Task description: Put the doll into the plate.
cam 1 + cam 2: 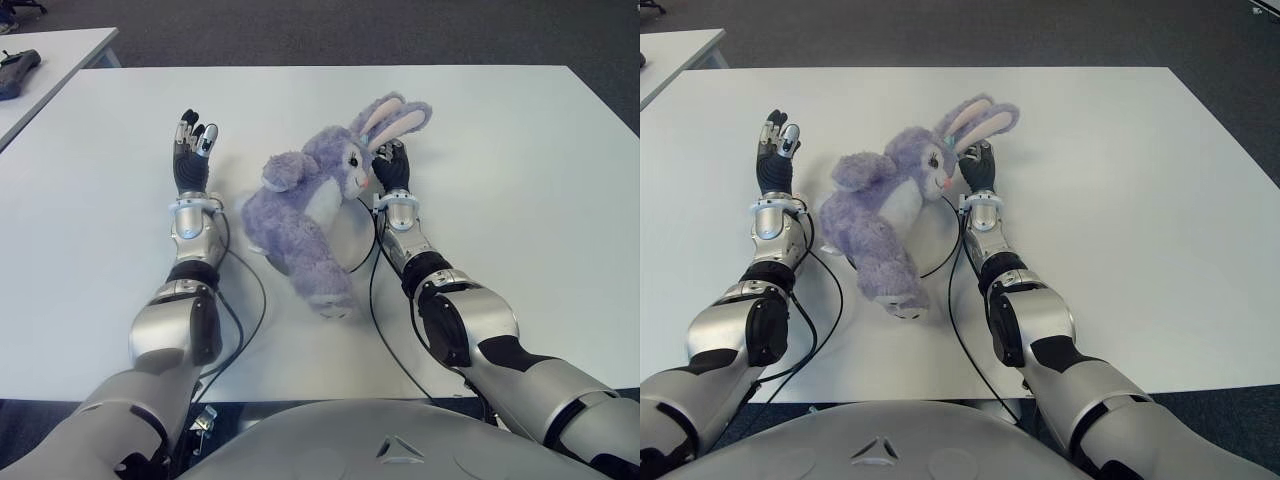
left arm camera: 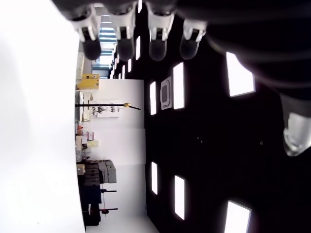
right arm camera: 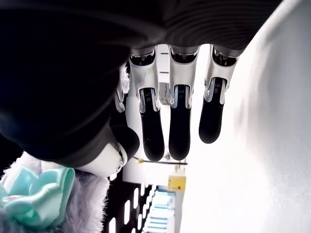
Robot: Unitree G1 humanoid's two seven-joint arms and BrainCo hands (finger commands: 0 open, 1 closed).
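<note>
A purple plush bunny doll [image 1: 305, 200] with pink-lined ears lies on its side in the middle of the white table [image 1: 510, 160], between my two hands. My right hand [image 1: 391, 165] shows just right of the doll's head, under its ears, with the fingers [image 3: 180, 126] half curled and nothing in them. In the right wrist view the doll's teal bow [image 3: 34, 196] and fur sit close to the thumb. My left hand [image 1: 194, 142] is left of the doll and apart from it, its fingers [image 2: 124, 41] spread. I see no plate plainly in any view.
Black cables [image 1: 372, 300] trail along both forearms on the table. A second table [image 1: 55, 55] stands at the far left with a dark object [image 1: 18, 70] on it. Dark floor lies beyond the table's far edge.
</note>
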